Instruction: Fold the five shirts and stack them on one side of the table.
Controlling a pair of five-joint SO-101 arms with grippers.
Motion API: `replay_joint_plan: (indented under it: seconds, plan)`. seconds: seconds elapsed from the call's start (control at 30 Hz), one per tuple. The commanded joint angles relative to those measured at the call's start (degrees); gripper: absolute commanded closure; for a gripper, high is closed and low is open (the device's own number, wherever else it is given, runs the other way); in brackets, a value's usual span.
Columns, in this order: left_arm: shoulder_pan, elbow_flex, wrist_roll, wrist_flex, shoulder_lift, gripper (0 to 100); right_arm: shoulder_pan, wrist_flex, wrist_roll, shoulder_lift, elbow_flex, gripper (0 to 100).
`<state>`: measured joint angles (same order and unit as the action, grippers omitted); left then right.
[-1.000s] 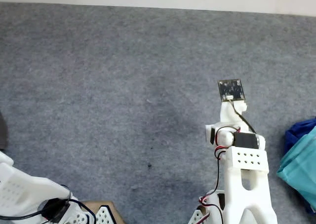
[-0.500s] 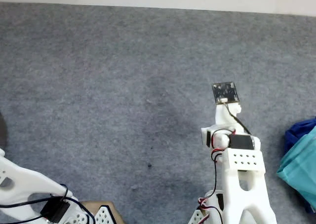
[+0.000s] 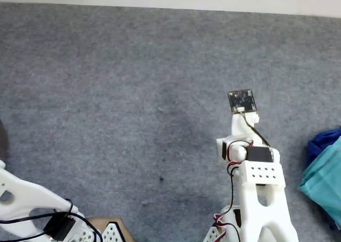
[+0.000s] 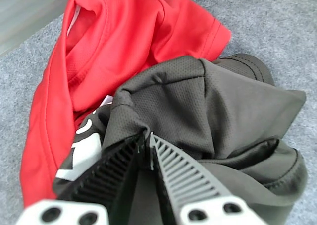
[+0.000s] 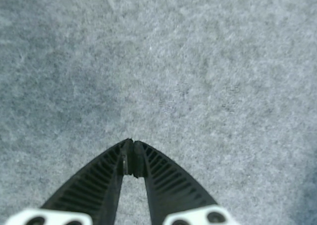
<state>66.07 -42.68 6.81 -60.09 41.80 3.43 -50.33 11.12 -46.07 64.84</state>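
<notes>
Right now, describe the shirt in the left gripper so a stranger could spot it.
Two crumpled shirts lie together on the grey table. The left gripper pinches the upper one, a black mesh shirt, unlike the red shirt beneath.

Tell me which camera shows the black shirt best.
The left wrist view: the black shirt, pinched by the left gripper, lies over the red shirt. High view: maybe a dark sliver at its left edge; right wrist view: grey mat.
</notes>
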Motion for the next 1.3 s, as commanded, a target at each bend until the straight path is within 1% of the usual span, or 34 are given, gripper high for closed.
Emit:
replay_joint_plan:
  seconds: [0.0, 0.07, 0.13, 0.2, 0.37, 0.43, 0.53, 0.67, 0.8, 0.87, 1.1, 1.27]
  plan:
    - [-3.4, -2.9, 0.1, -0.4, -1.5, 99, 0.3, 1.1, -0.6, -1.4, 0.2, 98.9]
    - [-5.0, -4.6, -0.3, -1.2, -2.4, 99, 0.4, 2.4, -0.6, -1.4, 1.9, 98.9]
    - [-5.8, -6.5, -3.0, -3.6, -3.5, 99, 0.4, 4.4, -0.6, -1.4, 3.6, 98.9]
    - [-5.8, -8.3, -4.3, -6.1, -4.5, 99, 0.4, 4.9, -0.6, -1.5, 4.4, 98.9]
    - [-3.8, -14.5, -4.4, -11.8, -7.0, 99, 0.4, 5.1, -0.6, -1.7, 4.6, 98.9]
    - [-5.2, -16.5, -4.4, -13.5, -7.2, 99, 0.5, 5.1, -0.6, -1.7, 4.6, 98.9]
    - [-9.4, -18.9, -4.5, -15.4, -7.2, 99, 0.5, 5.1, -0.6, -1.7, 4.8, 98.9]
    - [-18.4, -21.4, -4.6, -16.3, -7.2, 99, 0.5, 5.1, -0.6, -1.5, 4.9, 98.9]
    - [-29.7, -21.7, -10.8, -15.6, -7.3, 99, 0.5, 5.1, -0.6, -1.5, 5.0, 98.9]
    - [-36.3, -21.7, -13.3, -13.5, -7.3, 99, 0.5, 5.1, -0.6, -1.5, 5.0, 98.9]
    - [-59.0, -21.7, -13.7, -13.2, -7.7, 99, 0.5, 5.1, -2.6, -1.5, 5.0, 98.9]
    - [-73.4, -25.6, -13.7, -18.7, -10.0, 99, 0.4, 5.1, -2.9, -1.5, 5.1, 98.9]
